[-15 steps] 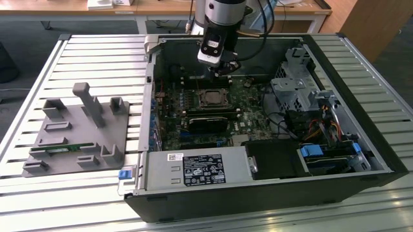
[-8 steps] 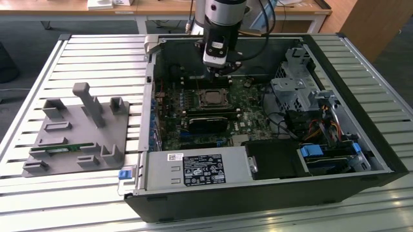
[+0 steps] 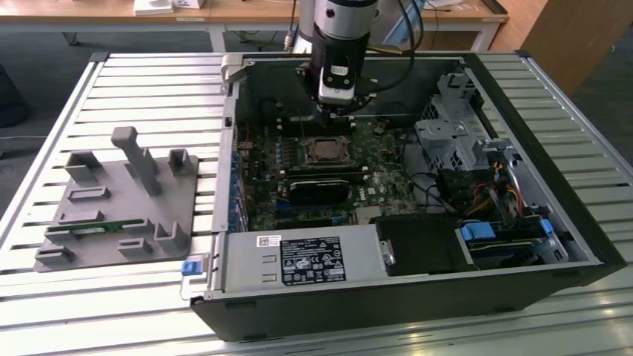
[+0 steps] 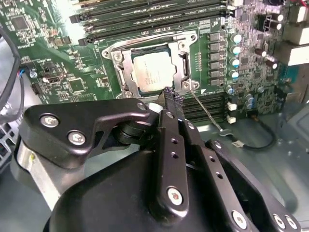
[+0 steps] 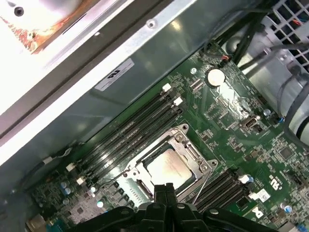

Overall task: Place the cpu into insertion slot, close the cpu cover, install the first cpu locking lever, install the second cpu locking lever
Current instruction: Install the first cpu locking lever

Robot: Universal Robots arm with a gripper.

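Observation:
The cpu lies flat in the insertion slot on the green board, its pale metal top showing through the window of the cpu cover, which lies down over it. A thin wire locking lever stands up from the socket's corner, unlatched. My gripper hovers just beside that corner of the socket with its black fingers pressed together and nothing between them. In the first wrist view the fingertips sit at the near edge of the cpu. In the exterior view the gripper hangs behind the socket.
The open computer case stands on a slatted table. A long black card lies in front of the socket. Memory slots flank it. A drive cage and cables fill the exterior view's right. A grey fixture sits at the left.

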